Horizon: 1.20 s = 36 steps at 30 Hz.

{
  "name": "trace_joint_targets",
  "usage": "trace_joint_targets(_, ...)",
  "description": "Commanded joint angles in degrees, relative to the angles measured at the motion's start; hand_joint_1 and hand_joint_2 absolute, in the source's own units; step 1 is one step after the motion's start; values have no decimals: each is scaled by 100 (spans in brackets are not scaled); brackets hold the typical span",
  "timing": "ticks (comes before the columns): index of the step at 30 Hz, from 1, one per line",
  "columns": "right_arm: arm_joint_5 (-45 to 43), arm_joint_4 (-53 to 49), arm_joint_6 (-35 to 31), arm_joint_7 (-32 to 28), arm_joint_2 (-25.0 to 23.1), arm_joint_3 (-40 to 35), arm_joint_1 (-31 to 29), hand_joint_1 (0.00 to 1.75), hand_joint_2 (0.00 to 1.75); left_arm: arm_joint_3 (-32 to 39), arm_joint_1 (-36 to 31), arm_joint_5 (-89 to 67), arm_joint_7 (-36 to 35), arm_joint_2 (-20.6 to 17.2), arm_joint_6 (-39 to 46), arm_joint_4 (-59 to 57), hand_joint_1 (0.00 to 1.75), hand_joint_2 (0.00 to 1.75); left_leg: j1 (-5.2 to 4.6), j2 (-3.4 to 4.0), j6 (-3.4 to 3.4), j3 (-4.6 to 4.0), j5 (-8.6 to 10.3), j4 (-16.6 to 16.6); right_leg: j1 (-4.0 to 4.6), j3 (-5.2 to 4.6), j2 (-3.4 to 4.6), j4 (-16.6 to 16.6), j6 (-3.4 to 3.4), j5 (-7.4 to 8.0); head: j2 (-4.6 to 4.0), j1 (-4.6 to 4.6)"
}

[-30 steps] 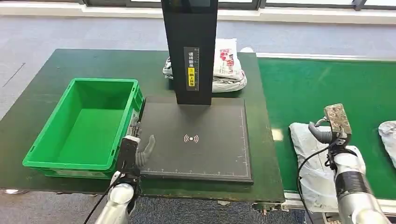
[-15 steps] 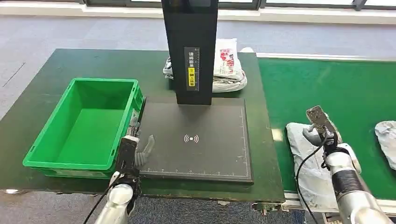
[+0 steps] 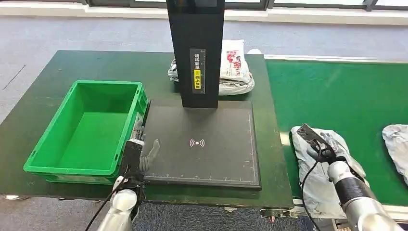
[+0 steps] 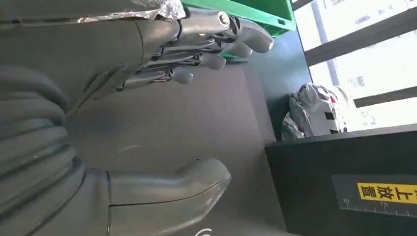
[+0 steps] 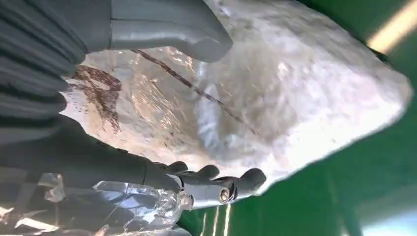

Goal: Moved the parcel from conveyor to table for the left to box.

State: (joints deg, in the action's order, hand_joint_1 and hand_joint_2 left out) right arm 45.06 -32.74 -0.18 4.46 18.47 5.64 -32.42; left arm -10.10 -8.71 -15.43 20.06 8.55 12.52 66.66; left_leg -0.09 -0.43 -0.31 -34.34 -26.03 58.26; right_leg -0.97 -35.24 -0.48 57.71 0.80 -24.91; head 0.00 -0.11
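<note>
Head view looks down from high; wrist views sit close behind hands.

parcel (image 3: 315, 168): white crinkled plastic bag, lying flat and slack
place: on the green conveyor (image 3: 346, 96), at its near left edge, beside the table
box (image 3: 86, 127): green crate, open, on the tabletop's left side

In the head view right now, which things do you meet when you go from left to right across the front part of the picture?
Green crate → left hand → black scanner pad → right hand over a white parcel on the green conveyor → second parcel at the right edge.
</note>
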Motion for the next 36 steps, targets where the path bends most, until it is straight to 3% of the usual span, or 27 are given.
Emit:
trace_joint_targets(1,113,616,102,101,42,-560,-190,0,175,-36,-179,-6,-52,-58,-44,-275,0,175,4,6,-2,10,-2,-4,4,10,6,-7,-4,1,0,0)
trace_joint_targets(11,861,716,704,419,178,-829,26,0,175,-94,-201,-49,-119,-36,-93,-280,0,175,7,2,-4,26,-3,-13,8,28,2,-19,-6,0,0,0)
trace_joint_targets(15,1148,757,1395,459,267,-1033,351,0,175,-129,-249,-98,-122,23,-89,-458,0,175,9,-3,-4,28,-3,-14,10,32,-2,-20,-6,-2,0,0)
trace_joint_targets(19,1279,553,1387,339,324,-1017,675,0,175,-153,-296,-114,-60,51,-63,-585,0,175,9,-30,-3,33,1,-16,10,43,-30,-26,-5,-7,0,-2)
trace_joint_targets(20,1300,504,1427,353,314,-1013,686,175,175,-154,-284,-115,-59,48,-69,-561,0,175,13,-23,-3,41,-1,-19,14,50,-23,-33,-5,-5,0,0)
trace_joint_targets(36,1246,119,1580,279,225,-885,829,175,175,-93,-230,-151,-140,36,-105,-372,0,175,13,-12,11,77,-14,-6,14,92,-14,-33,1,-11,0,0)
